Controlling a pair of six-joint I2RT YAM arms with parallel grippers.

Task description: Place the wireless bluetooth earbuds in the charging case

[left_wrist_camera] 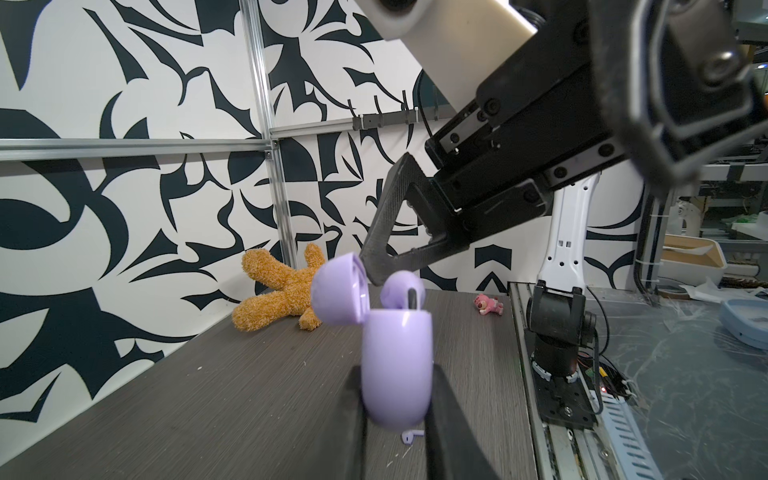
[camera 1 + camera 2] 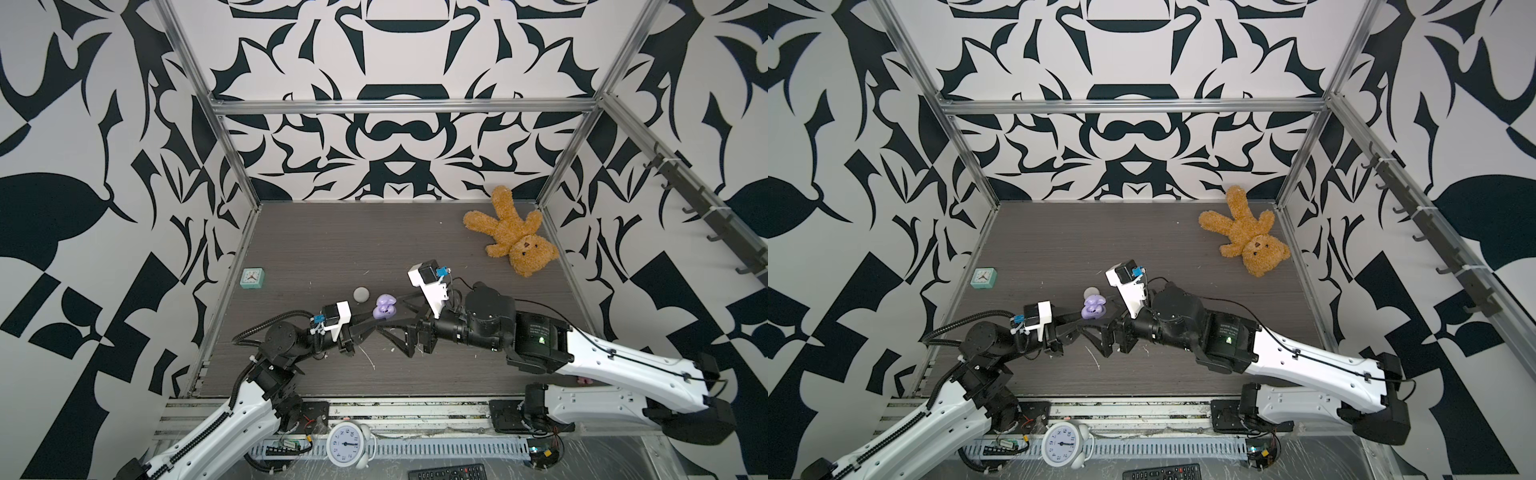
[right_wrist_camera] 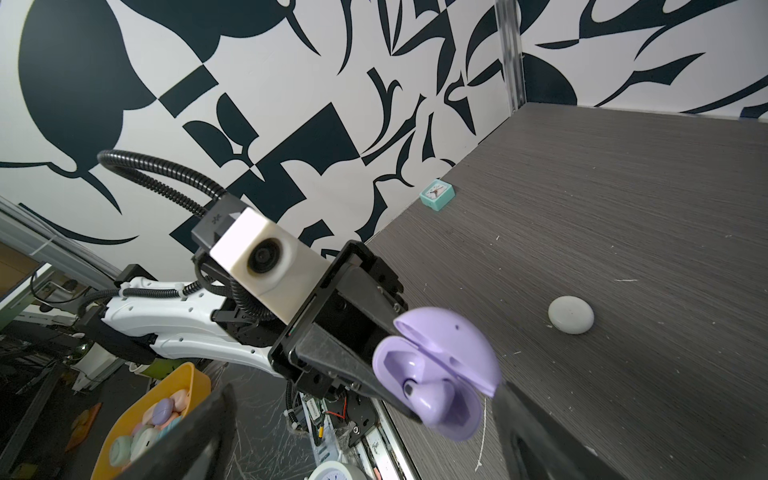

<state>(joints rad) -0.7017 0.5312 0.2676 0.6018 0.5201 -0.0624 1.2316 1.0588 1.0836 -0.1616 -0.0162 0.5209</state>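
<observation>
My left gripper (image 1: 398,409) is shut on the pale purple charging case (image 1: 395,357), which it holds upright above the table with its lid (image 1: 338,291) swung open. One purple earbud (image 1: 401,286) stands in the case, its head poking out; it also shows in the right wrist view (image 3: 432,397). A second purple earbud (image 1: 411,435) lies on the table under the case. My right gripper (image 2: 388,312) is open, one finger (image 1: 382,257) at the lid and the other on the near side. Both top views show the case (image 2: 384,307) (image 2: 1094,308) between the arms.
A round grey-white case (image 2: 361,294) lies closed just behind the purple one. A teddy bear (image 2: 513,232) lies at the back right, a teal clock (image 2: 252,277) at the left wall, a small pink toy (image 1: 489,303) by the right arm's base. A yellow bin (image 3: 153,419) of cases stands off the table.
</observation>
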